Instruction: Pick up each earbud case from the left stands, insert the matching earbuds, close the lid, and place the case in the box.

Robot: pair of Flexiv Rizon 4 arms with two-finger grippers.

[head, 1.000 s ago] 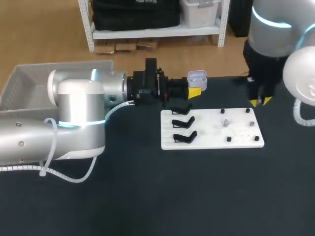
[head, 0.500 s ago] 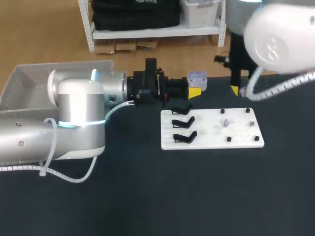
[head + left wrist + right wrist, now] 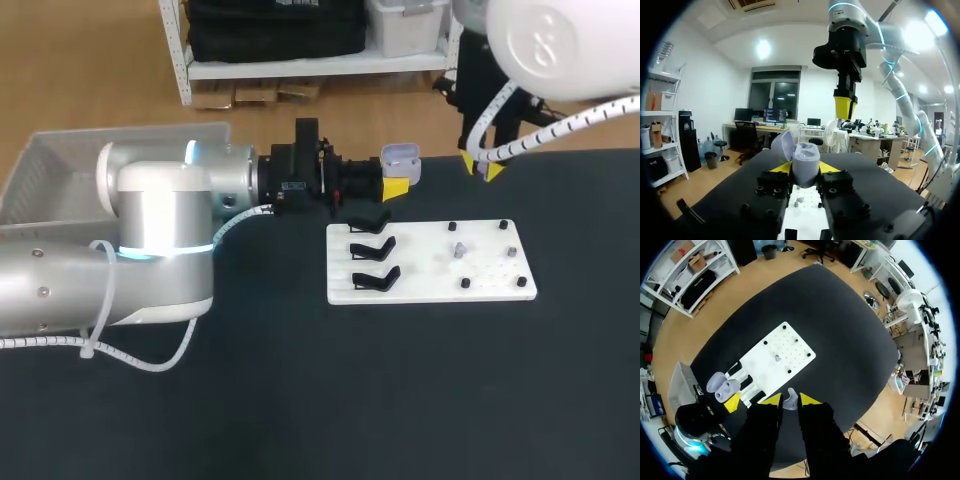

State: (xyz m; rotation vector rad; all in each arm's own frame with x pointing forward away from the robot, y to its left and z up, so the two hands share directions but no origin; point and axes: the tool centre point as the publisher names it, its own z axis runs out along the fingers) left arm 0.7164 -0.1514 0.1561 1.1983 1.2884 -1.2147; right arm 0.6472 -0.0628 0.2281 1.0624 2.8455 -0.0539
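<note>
**Two arms over a black table, one with a case and one with an earbud**

The table is black and flat. A white board lies on it. At the left end of the board are three black stands, and none of them has a case on it. Small black pegs stick up around the rest of the board. One little grey earbud sits near the middle of the board.

The left arm comes in low from the left side. The left gripper pinches an earbud case between its two yellow tips. The case is pale grey and its lid is up. It is held above the table, just past the far left corner of the board. In the left wrist view the case stands up between the tips, with the lid leaning back.

The right gripper hangs over the far edge of the table, to the right of the case and not touching it. In the right wrist view its tips press on a second small grey earbud.

A pale box sits at the far left, behind the left arm.

The right arm has a grey mark on its round cap, too blurry to read.
</note>
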